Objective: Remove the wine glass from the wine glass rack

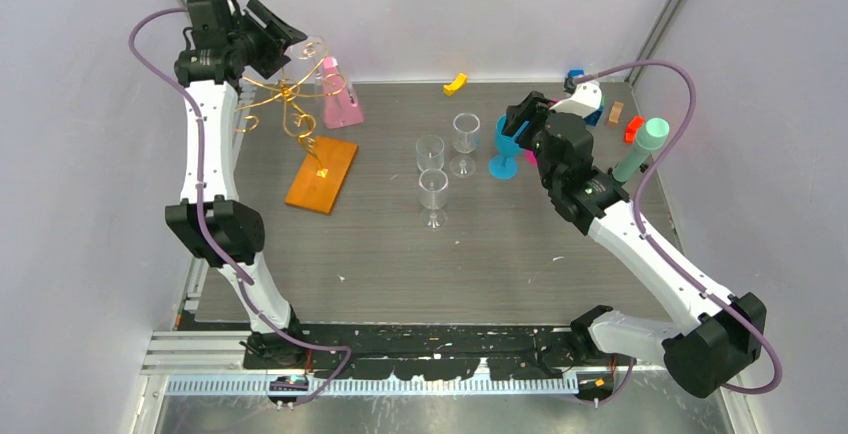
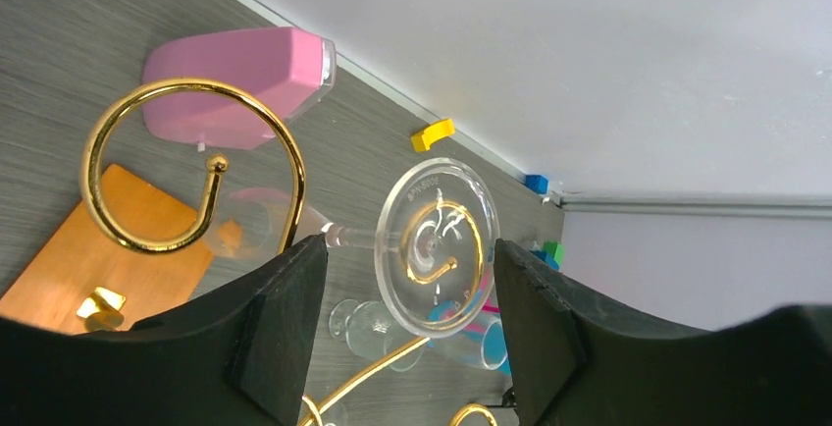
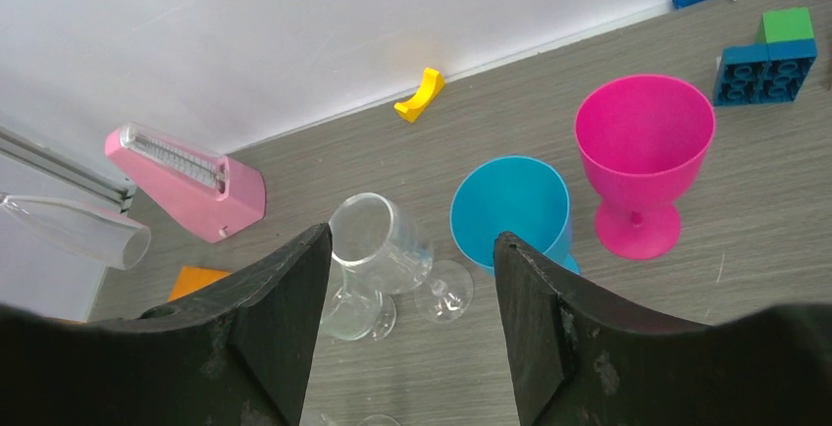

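The wine glass rack [image 1: 290,104], curly gold wire on an orange wooden base [image 1: 322,174], stands at the back left. A clear wine glass [image 1: 310,49] lies sideways on one of its top arms. In the left wrist view its round foot [image 2: 437,244] sits between the jaws of my left gripper [image 2: 407,254], with a gap on the left side only. The stem runs left past the left fingertip [image 2: 294,289] to the bowl [image 2: 250,225], behind a gold loop [image 2: 196,83]. The left gripper is open around the foot. My right gripper [image 1: 520,114] hangs open and empty over the cups at the right.
A pink metronome [image 1: 340,94] stands right behind the rack. Three clear glasses [image 1: 432,189] stand mid-table. Under the right gripper are a blue goblet [image 3: 510,210] and a pink goblet [image 3: 643,151]. A yellow piece [image 1: 456,83] lies at the back middle; toy blocks [image 3: 765,58] and a teal cylinder [image 1: 645,144] lie at the back right.
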Tool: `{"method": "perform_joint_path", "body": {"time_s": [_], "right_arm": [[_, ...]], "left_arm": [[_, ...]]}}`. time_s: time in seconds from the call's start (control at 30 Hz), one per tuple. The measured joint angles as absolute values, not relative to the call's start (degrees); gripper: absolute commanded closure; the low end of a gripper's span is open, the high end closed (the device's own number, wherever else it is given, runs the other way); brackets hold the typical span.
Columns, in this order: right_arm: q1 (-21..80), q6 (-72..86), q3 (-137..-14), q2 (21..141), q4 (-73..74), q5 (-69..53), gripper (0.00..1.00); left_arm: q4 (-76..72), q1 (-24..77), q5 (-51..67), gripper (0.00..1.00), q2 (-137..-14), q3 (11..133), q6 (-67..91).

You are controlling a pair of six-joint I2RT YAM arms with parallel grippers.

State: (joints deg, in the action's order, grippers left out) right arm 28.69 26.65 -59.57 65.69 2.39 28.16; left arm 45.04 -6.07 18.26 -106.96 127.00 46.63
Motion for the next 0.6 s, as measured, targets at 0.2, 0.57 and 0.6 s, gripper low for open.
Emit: {"method": "perform_joint_path", "body": {"time_s": [0.2, 0.57, 0.6], "right_arm": [[28.7, 25.8, -59.6, 65.7, 0.4, 28.2, 0.34], [28.7, 25.1, -59.6, 66.6, -0.8, 28.2, 0.34], [28.7, 25.1, -59.6, 66.7, -0.9, 28.2, 0.34]], "left_arm": [[42.4, -6.1, 19.9, 0.41, -108.0, 125.8, 48.9], [37.9, -6.9, 24.7, 0.73, -109.0, 122.6, 53.6], [37.5, -7.0, 24.8, 0.73, -109.0, 122.4, 53.6]]}}
